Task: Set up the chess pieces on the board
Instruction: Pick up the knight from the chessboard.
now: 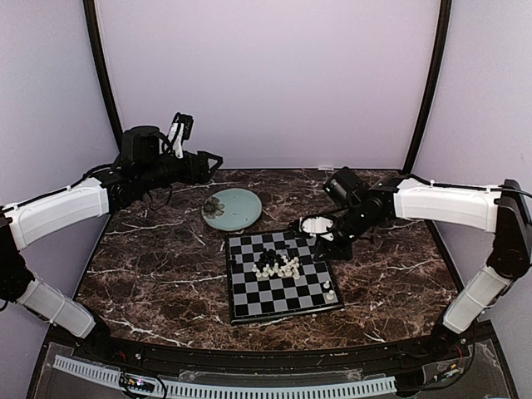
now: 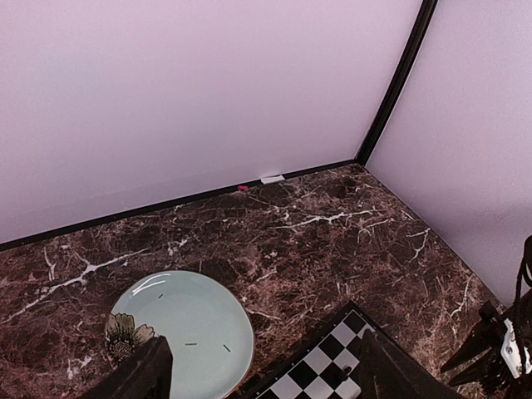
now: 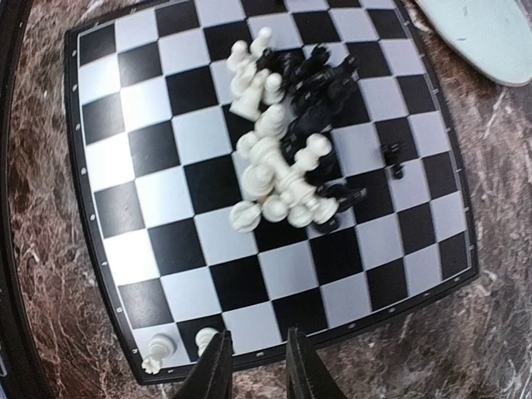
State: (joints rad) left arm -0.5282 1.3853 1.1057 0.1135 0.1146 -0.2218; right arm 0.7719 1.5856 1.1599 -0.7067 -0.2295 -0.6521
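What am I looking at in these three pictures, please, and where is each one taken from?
Two robot arms sit at the near edge of a marble table. The wide picture comes from a fixed camera above and behind them; the other two come from a camera on each wrist. On the table lie a chessboard and a pale green plate. The chess pieces are heaped mid-board; two white ones stand near a corner. The left gripper is open near the plate; the right gripper hovers over the chessboard's edge, fingers narrowly apart. Neither holds anything.
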